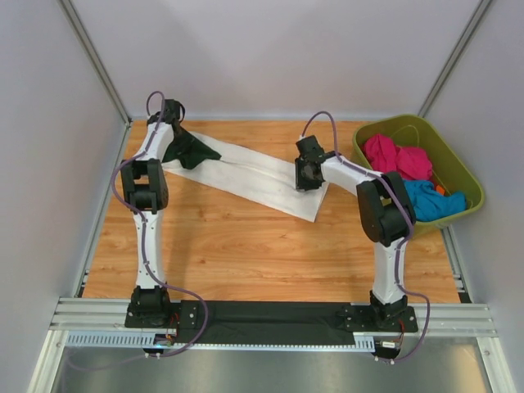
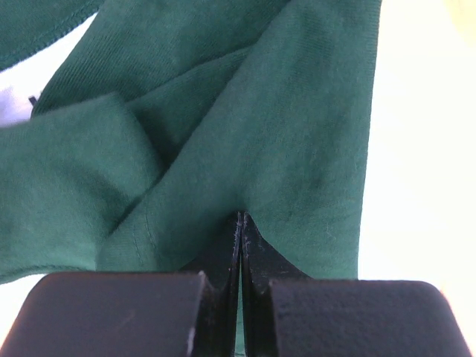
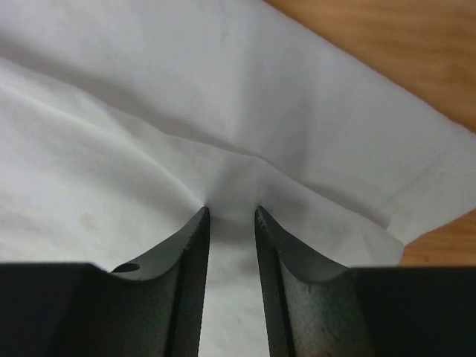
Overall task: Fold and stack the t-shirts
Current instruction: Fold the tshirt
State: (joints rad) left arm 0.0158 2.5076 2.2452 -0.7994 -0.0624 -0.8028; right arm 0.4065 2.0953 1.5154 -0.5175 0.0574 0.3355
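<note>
**White tee being stretched out, nothing folded or stacked yet**

Both arms are working over the far half of the wooden table (image 1: 246, 254). The white tee (image 1: 246, 170) is lying in a long diagonal band, running from far left toward centre right, w/ its hemmed end nearest the bin. The right gripper (image 3: 230, 216) is pinching that end: jaws narrow, a ridge of white cloth bunching between them. The left gripper (image 2: 239, 223) is clamping dark green fabric (image 2: 297, 134) at the far-left end, jaws all but closed on it. That green piece is prob. a second tee lying over the white one, though it could be part of the same garment; the wrist view isn't settling that.

Progress, as I'm judging it: early. No tidy folded rectangle is showing anywhere and no stack is forming. At least a pink tee (image 1: 397, 155) and a blue tee (image 1: 430, 201) are sitting crumpled in the green bin (image 1: 396, 119) at far right. So most of the job is remaining, i.e. folding this one, then the others, then stacking.
</note>
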